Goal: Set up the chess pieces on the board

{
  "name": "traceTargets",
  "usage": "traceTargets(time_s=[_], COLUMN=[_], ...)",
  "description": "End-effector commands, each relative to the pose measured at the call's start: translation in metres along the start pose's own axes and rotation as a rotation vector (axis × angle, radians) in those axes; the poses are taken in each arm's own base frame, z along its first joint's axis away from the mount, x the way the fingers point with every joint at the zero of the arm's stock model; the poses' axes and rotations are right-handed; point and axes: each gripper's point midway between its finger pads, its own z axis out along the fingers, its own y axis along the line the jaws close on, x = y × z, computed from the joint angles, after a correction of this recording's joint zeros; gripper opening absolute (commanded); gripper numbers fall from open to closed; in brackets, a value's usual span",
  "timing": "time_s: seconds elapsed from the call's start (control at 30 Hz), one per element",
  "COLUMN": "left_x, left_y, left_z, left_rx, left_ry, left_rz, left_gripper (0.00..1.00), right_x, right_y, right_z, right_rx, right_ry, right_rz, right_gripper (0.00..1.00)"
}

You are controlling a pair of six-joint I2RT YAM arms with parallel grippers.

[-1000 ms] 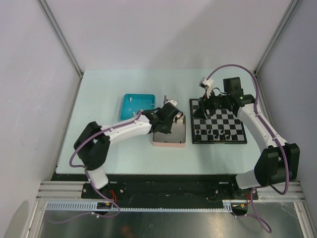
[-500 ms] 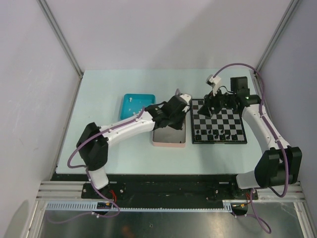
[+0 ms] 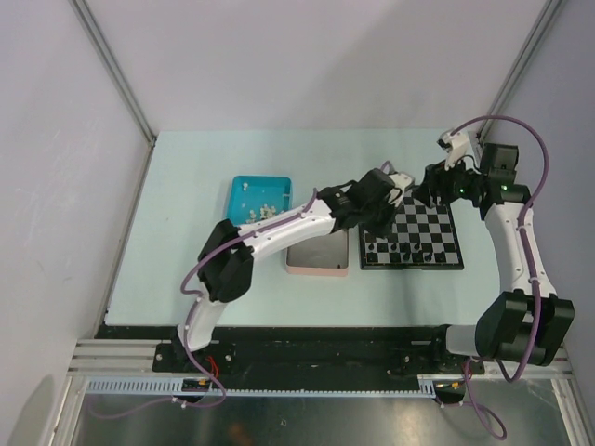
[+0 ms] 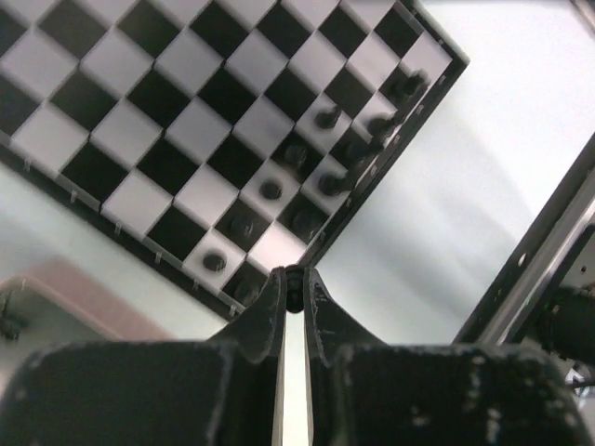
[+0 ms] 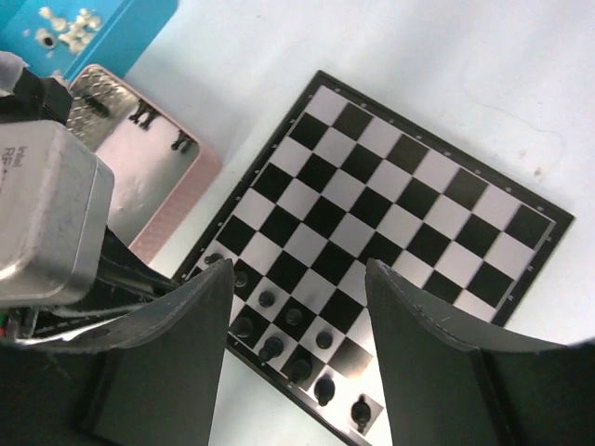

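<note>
Tabletop [image 3: 186, 167]: pale, carries all items.

Board [image 3: 429, 223]: chequered, lies flat at the right, just beside the pink tray [image 3: 316, 260]. The blue tray [image 3: 244, 200] sits to the left of that.

Right pincer [image 5: 297, 269]: fingers spread wide, nothing between them, above the board.

Left pincer [image 4: 294, 279]: tips pressed together over the board's left edge. Cannot tell whether a piece is nipped between them.

Chess pieces: black ones [image 5: 294, 317] stand in the board's near rows, a few [image 5: 139, 113] lie in the pink tray, white ones [image 5: 65, 23] in the blue tray.
</note>
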Motion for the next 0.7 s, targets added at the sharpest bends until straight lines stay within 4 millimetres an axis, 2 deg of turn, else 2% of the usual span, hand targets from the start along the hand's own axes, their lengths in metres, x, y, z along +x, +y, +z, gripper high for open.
traceTargets(time_s=[0.0, 0.03, 0.2, 0.3, 0.33, 0.47, 0.67], left_x=[-0.036, -0.047, -0.060, -0.067, -0.066, -0.065, -0.062], left_y=[-0.037, -0.041, -0.041, -0.028, -0.018, 0.000, -0.016], left_z=[0.013, 0.013, 0.029, 0.037, 0.041, 0.050, 0.063], left_rx=[0.140, 0.151, 0.145, 0.091, 0.072, 0.049, 0.143], left_ry=[-0.074, -0.098, -0.127, -0.146, -0.143, -0.133, -0.113], left_rz=[0.076, 0.079, 0.073, 0.045, 0.028, -0.021, -0.029], left_gripper=[0.00, 0.00, 0.00, 0.01, 0.01, 0.01, 0.01], right_x=[-0.010, -0.008, 0.000, 0.003, 0.004, 0.010, 0.020], right_y=[-0.022, -0.030, -0.045, -0.048, -0.049, -0.057, -0.071], right_z=[-0.017, -0.021, -0.026, -0.026, -0.025, -0.027, -0.033], right_rx=[0.115, 0.135, 0.165, 0.166, 0.170, 0.198, 0.228], right_ry=[-0.036, -0.038, -0.029, -0.021, -0.015, 0.004, 0.023], right_rz=[-0.024, -0.012, 0.021, 0.030, 0.031, 0.026, 0.052], right_gripper=[0.64, 0.64, 0.64, 0.64, 0.64, 0.64, 0.64])
